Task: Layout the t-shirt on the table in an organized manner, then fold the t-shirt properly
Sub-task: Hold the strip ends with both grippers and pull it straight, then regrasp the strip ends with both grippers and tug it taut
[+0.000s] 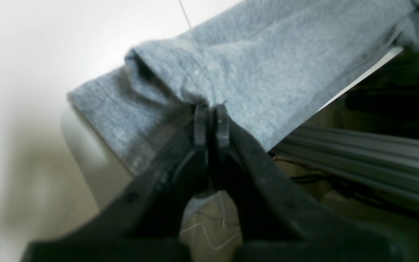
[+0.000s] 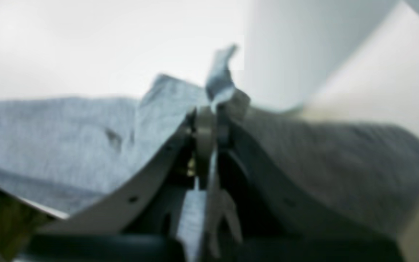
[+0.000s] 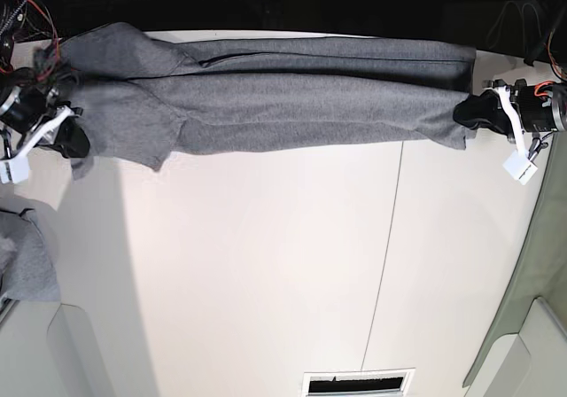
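The heather-grey t-shirt [image 3: 292, 96] lies stretched in a long band along the far edge of the white table [image 3: 266, 264]. At the right end of the band in the base view, my left gripper [image 3: 471, 112] is shut on the cloth. The left wrist view shows its black fingers [image 1: 211, 120] pinching a bunched fold of the t-shirt [image 1: 267, 65]. At the left end, by a sleeve, my right gripper [image 3: 66, 136] is shut on the cloth. In the blurred right wrist view its fingers [image 2: 209, 120] clamp a tuft of the t-shirt [image 2: 67, 138].
A scrap of similar grey cloth [image 3: 27, 260] hangs at the table's left edge. Pale bin-like corner pieces sit at the near left [image 3: 89, 353] and near right [image 3: 523, 353]. A thin dark seam [image 3: 390, 237] crosses the tabletop. A metal rail [image 1: 358, 153] runs below the table edge.
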Available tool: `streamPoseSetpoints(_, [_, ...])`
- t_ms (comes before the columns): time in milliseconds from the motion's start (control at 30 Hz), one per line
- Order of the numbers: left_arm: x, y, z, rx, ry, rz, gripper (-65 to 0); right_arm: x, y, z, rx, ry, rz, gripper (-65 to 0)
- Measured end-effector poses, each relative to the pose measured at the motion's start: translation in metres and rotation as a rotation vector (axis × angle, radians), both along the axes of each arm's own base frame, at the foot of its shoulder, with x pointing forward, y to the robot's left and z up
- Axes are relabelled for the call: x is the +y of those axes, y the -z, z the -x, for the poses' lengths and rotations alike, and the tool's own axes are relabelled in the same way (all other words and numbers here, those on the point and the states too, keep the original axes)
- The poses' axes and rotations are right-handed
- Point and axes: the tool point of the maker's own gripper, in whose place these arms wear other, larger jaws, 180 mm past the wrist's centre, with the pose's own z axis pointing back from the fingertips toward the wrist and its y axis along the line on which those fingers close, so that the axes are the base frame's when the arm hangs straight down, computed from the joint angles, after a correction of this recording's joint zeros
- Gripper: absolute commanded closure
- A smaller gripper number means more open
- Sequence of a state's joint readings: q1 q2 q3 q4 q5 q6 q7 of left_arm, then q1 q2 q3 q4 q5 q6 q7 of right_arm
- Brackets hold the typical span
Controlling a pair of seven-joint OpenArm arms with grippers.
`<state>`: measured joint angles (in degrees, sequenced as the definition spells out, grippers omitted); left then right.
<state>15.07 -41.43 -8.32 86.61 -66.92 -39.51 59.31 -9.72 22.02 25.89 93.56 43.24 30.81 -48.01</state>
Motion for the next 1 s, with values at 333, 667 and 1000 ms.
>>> streamPoseSetpoints(333, [0.001,0.001,0.003,0.014,0.007,-0.007,-7.0,-0.017,0.016,0.074,0.108,0.038,0.014,-1.8])
streamPoseSetpoints(667, [0.007,0.008,0.008,0.036,0.021,-0.056,-30.7,-0.032,-0.005,0.051,-0.005,0.099,0.02,-31.2])
streamPoseSetpoints(1000, [0.035,0.005,0.015,-0.012,-0.143,-0.055,-30.6,-0.022,-0.036,0.028,-0.108,0.071,-0.008,0.0])
